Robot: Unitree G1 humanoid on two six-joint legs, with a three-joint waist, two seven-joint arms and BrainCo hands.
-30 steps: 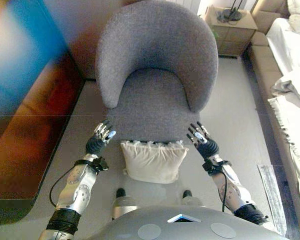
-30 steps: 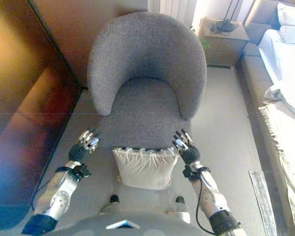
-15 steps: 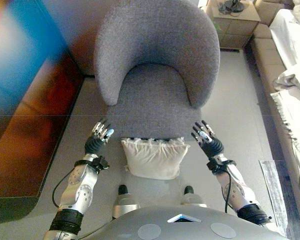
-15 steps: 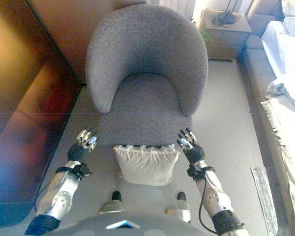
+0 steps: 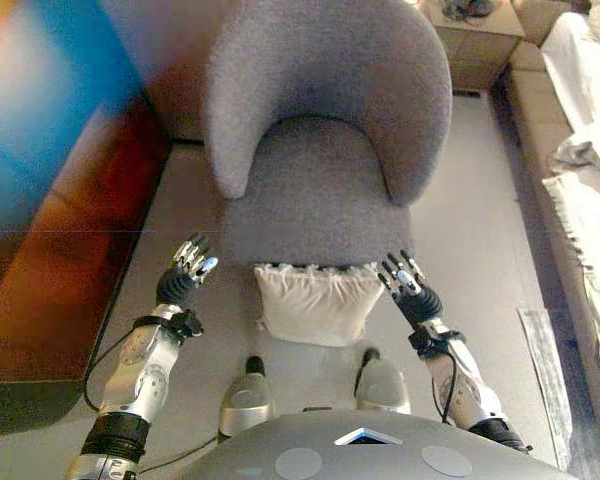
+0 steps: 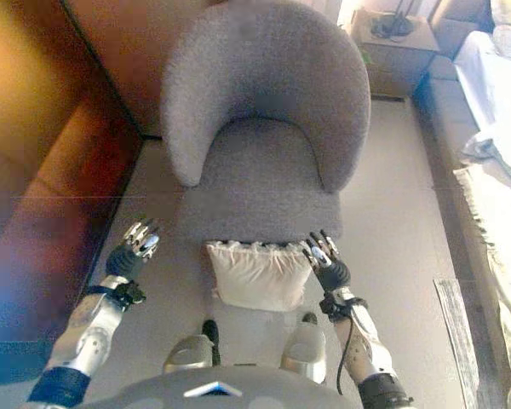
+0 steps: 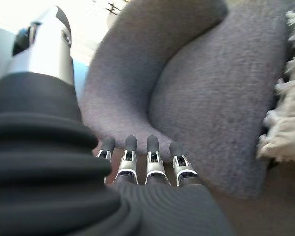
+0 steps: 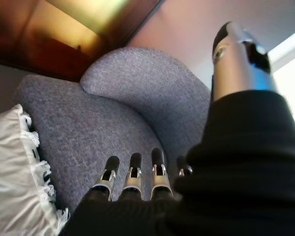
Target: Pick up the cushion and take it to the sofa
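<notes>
A dark reddish-brown wooden panel (image 5: 50, 290) runs along the nine o'clock side of the room, above a pale grey floor (image 5: 480, 250). At centre stands a grey upholstered armchair (image 5: 325, 120) with a curved back, its seat facing six o'clock. At one o'clock, behind the chair, sits a small beige side cabinet (image 5: 480, 35), and along the three o'clock edge lies a bed (image 5: 590, 180) draped in white cloth.

The left robot hand (image 5: 183, 275) hovers at eight o'clock off the chair's front corner, fingers straight and loosely spread, holding nothing and apart from the cushion. The cream cushion (image 5: 318, 303), fringed along its upper edge, rests against the front edge of the chair seat, low down between the two robot hands; whether it touches the floor cannot be told. The right robot hand (image 5: 408, 288) is just beside the cushion's right upper corner, fingers likewise straight and spread, nothing in its grasp; whether its fingertips touch the fabric cannot be told.
</notes>
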